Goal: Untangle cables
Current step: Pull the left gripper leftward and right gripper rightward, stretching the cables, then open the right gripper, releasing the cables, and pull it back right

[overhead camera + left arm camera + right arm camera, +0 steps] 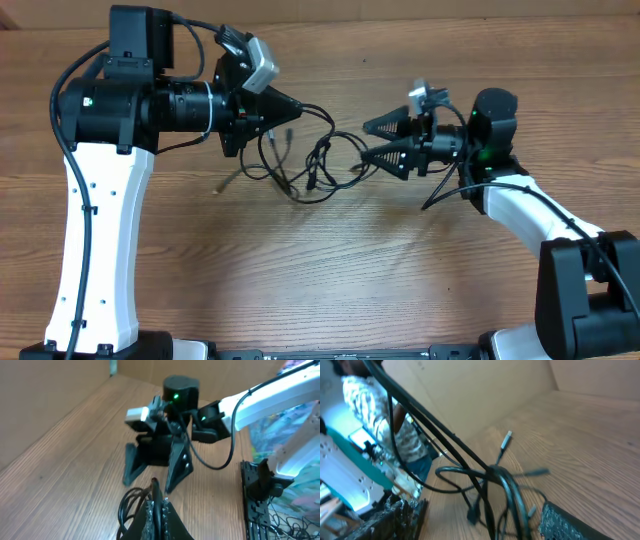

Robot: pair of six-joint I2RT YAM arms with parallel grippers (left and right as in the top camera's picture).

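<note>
I am pinching one strand of the cables (pixel 320 155) in the closed left gripper (pixel 298 106), mid-table. The right gripper (pixel 374 142) is gaping, loops lying between its jaws. I judge we are mid-separation: next, clamp right and draw rightward. The table (pixel 330 270) is offering room near and far.

Overhead above; wrists close on cables (pixel 320 152)

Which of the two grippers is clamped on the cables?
The left gripper: its tips are pressed together on a strand of the cables, while the right gripper stands wide open.
</note>
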